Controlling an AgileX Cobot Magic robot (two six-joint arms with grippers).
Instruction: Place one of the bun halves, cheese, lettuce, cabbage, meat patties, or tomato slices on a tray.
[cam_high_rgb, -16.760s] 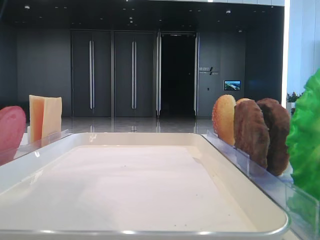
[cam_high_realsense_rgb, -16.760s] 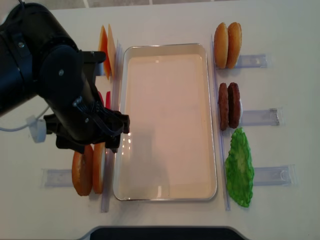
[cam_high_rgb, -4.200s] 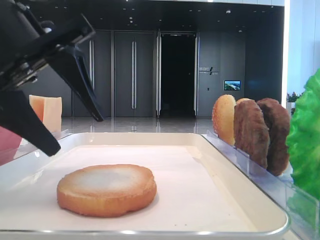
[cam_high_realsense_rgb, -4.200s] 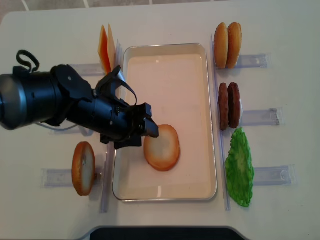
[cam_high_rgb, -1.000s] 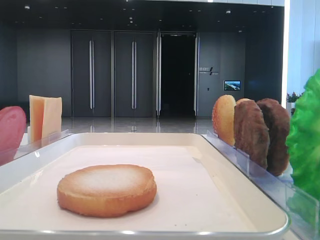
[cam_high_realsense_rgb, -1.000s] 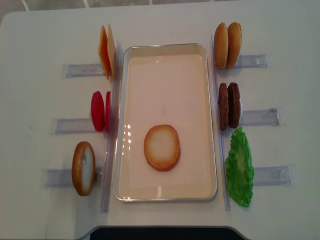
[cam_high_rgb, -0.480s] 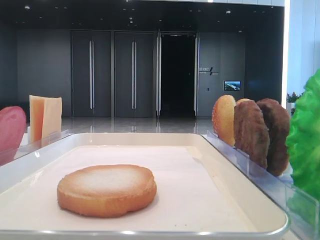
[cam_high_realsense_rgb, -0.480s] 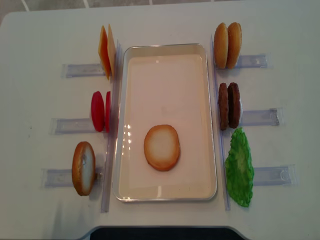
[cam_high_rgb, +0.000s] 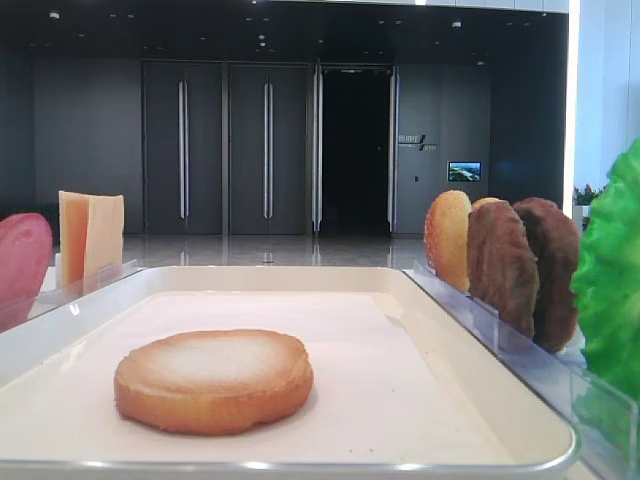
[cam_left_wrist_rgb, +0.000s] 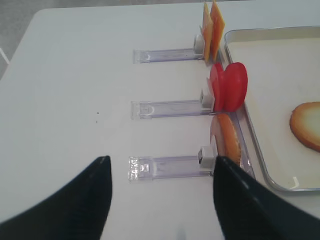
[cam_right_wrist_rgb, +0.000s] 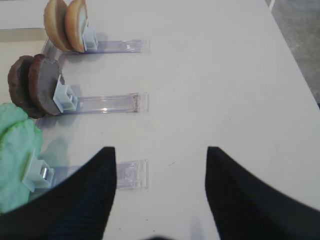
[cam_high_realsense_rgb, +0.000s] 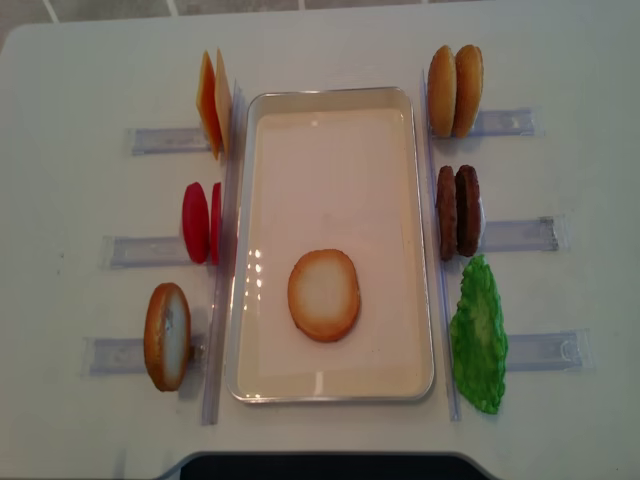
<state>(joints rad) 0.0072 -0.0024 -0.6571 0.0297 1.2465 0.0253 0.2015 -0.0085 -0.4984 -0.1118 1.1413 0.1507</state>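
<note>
One bun half (cam_high_realsense_rgb: 324, 295) lies flat, pale face up, in the near part of the cream tray (cam_high_realsense_rgb: 330, 98). It also shows as the bun half (cam_high_rgb: 213, 380) in the low view. Another bun half (cam_left_wrist_rgb: 229, 137) stands in the left holder. Cheese (cam_high_realsense_rgb: 212, 102) and tomato slices (cam_high_realsense_rgb: 200, 222) stand left of the tray. Two buns (cam_high_realsense_rgb: 455, 90), meat patties (cam_high_realsense_rgb: 458, 211) and lettuce (cam_high_realsense_rgb: 479, 336) stand on its right. No cabbage is in view. My left gripper (cam_left_wrist_rgb: 161, 160) hangs open over bare table, left of the holders. My right gripper (cam_right_wrist_rgb: 160, 150) is open too, right of the lettuce (cam_right_wrist_rgb: 15, 150).
Clear plastic holders (cam_high_realsense_rgb: 150, 140) stick out sideways from both long sides of the tray. A dark rounded shape (cam_high_realsense_rgb: 320, 465) sits at the table's near edge. The table's right edge (cam_right_wrist_rgb: 300, 75) runs close to my right gripper.
The tray was bare at first; my left arm then laid a bun half on it and has since drawn back out of both exterior views. Nothing on the table moved in the last second.
</note>
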